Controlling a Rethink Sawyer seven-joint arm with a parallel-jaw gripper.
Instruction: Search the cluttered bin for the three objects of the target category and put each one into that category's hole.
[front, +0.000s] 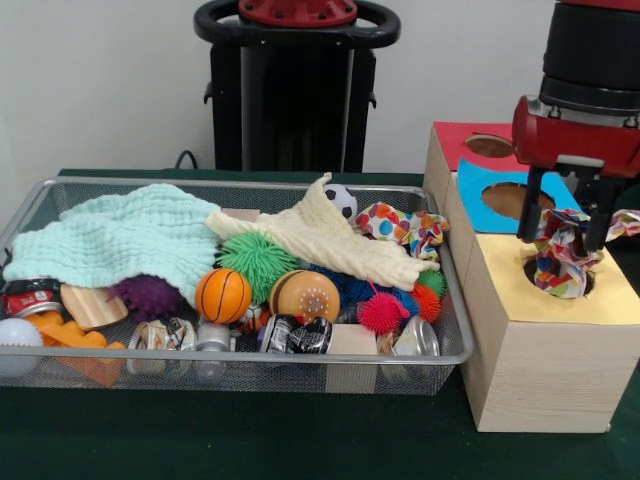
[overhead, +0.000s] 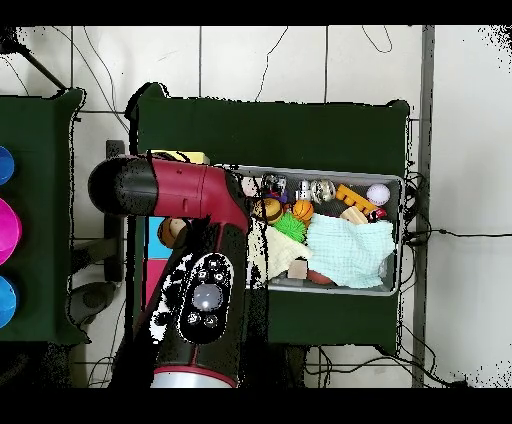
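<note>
At frame right, a patterned cloth (front: 562, 255) is pinched by the gripper (front: 562, 238) over a half-hidden hole (front: 585, 283) in the wooden box (front: 545, 360).

Bright even indoor light, soft shadows; front view perhaps slightly soft.

Seen from above, a red and black robot arm (overhead: 195, 250) reaches beside a wire mesh bin (overhead: 402, 235) holding a mint green cloth (overhead: 350, 250) and small balls.
</note>
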